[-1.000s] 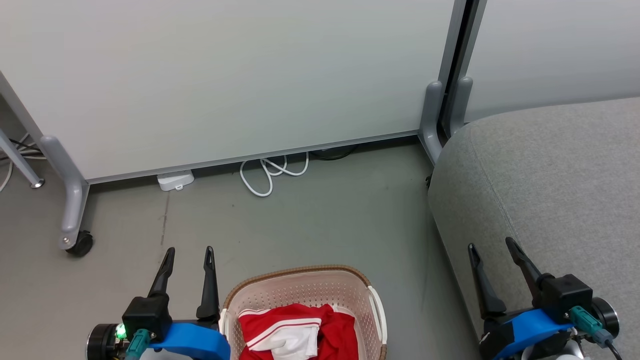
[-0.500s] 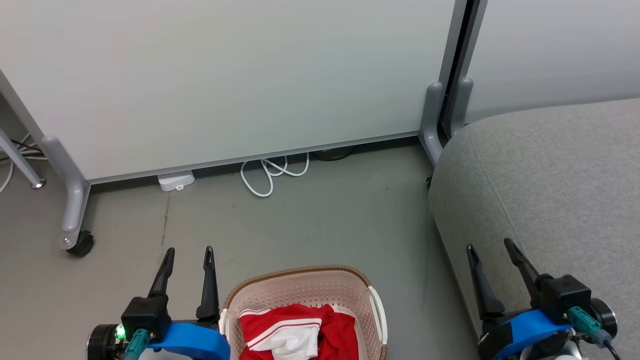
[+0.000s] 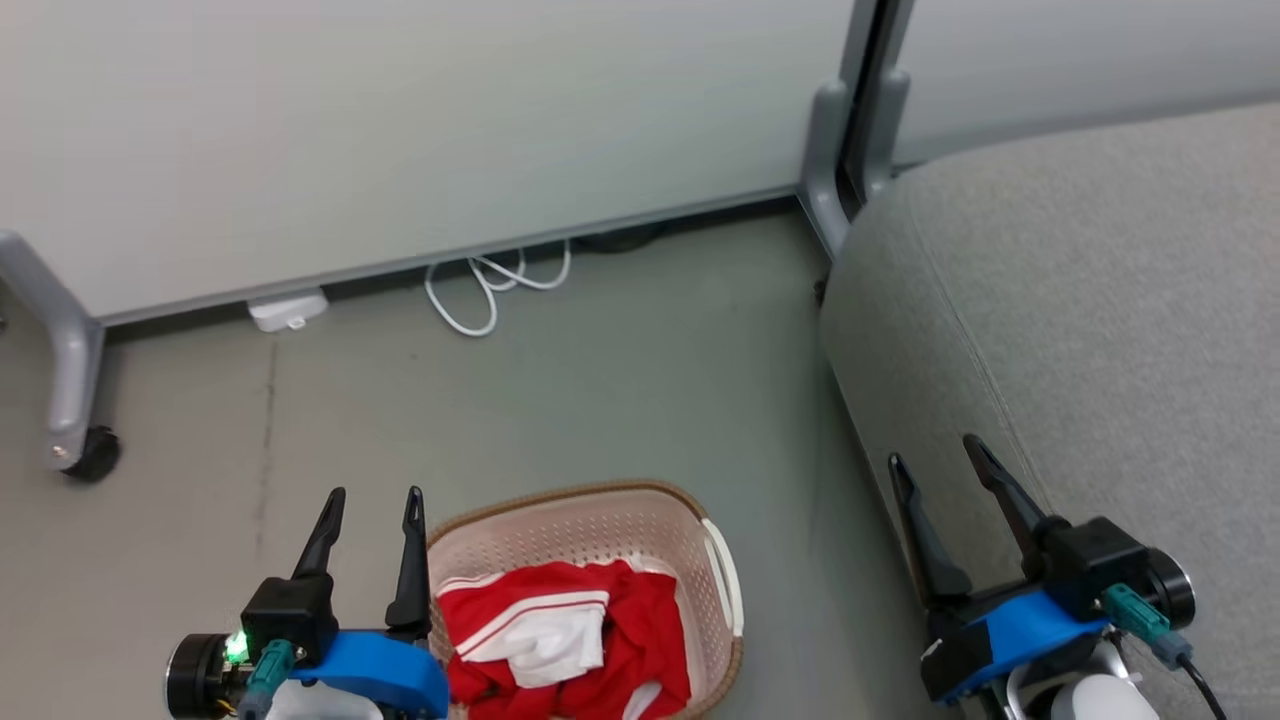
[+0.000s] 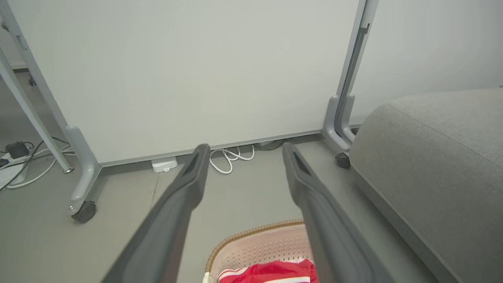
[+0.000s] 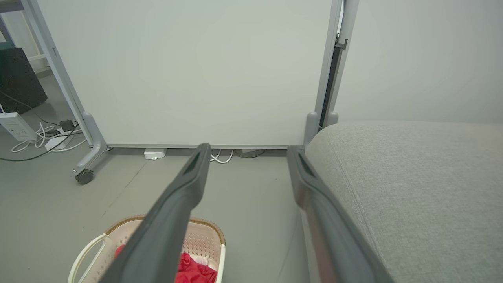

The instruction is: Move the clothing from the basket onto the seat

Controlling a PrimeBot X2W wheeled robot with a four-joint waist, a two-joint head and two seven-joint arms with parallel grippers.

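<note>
Red clothing [image 3: 560, 635] with white panels lies bunched in the cream basket [image 3: 600, 525] on the floor at the bottom centre of the head view. Its brown rim [image 4: 251, 232] and red cloth [image 4: 275, 272] show low in the left wrist view, and the basket [image 5: 204, 239] with the clothing [image 5: 192, 271] sits at the lower left of the right wrist view. The grey seat [image 3: 1100, 300] fills the right side. My left gripper [image 3: 372, 495] stands open just left of the basket. My right gripper [image 3: 935, 450] stands open over the seat's near edge. Both hold nothing.
A pale partition panel [image 3: 400, 120] on grey legs with a castor [image 3: 90, 455] closes the back. A white cable loop [image 3: 480, 290] and a small white box [image 3: 288, 310] lie at its foot. Bare grey floor [image 3: 600, 400] lies between the basket and the panel.
Most of the head view has shifted up and to the left, so the camera has moved. The basket, the clothing and the open right gripper shift with it, while the open left gripper hardly shifts in the view.
</note>
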